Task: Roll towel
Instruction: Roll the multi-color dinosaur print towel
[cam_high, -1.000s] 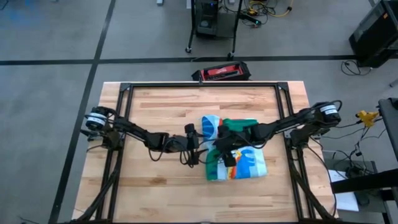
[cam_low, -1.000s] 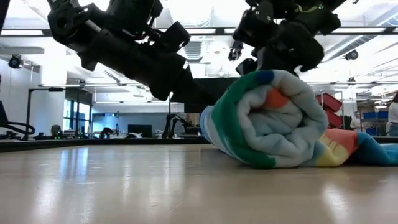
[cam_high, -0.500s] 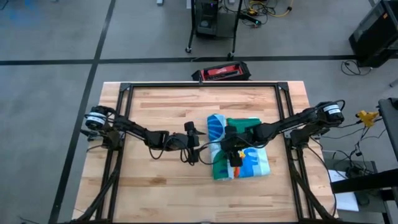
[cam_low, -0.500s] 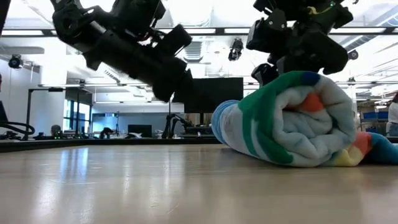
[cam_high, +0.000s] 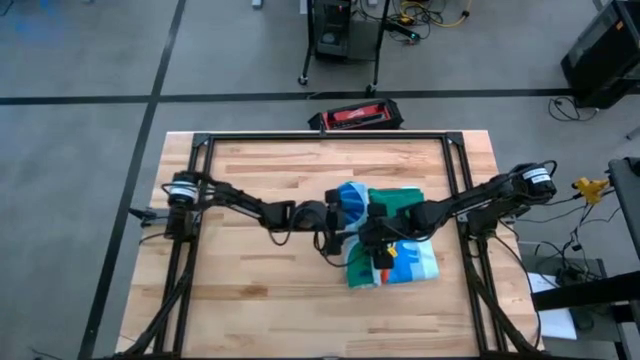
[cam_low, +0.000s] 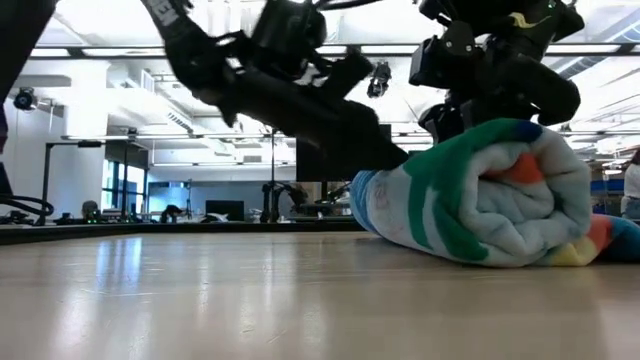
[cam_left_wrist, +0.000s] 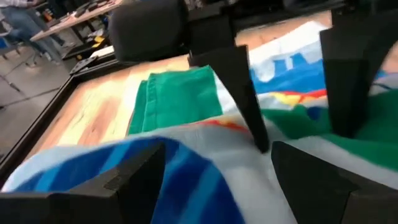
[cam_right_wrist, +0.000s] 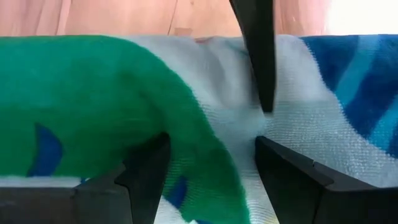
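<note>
On the wooden table (cam_high: 260, 260), right of centre, lies the towel (cam_high: 395, 245), wound into a thick roll, green, blue and pale stripes showing. No writing is readable anywhere. Left gripper (cam_high: 345, 222) stands released at the roll's end; right gripper (cam_high: 378, 252) is spread, pressing on top.

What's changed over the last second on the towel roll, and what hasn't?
The left gripper has swung in from the bare wood and now reaches the roll's near end, jaws partly open, holding nothing. The towel has rolled further toward the right arm's side, leaving a shorter flat part. The right gripper rode along on top of the roll, jaws spread over the cloth. The table is unchanged.
</note>
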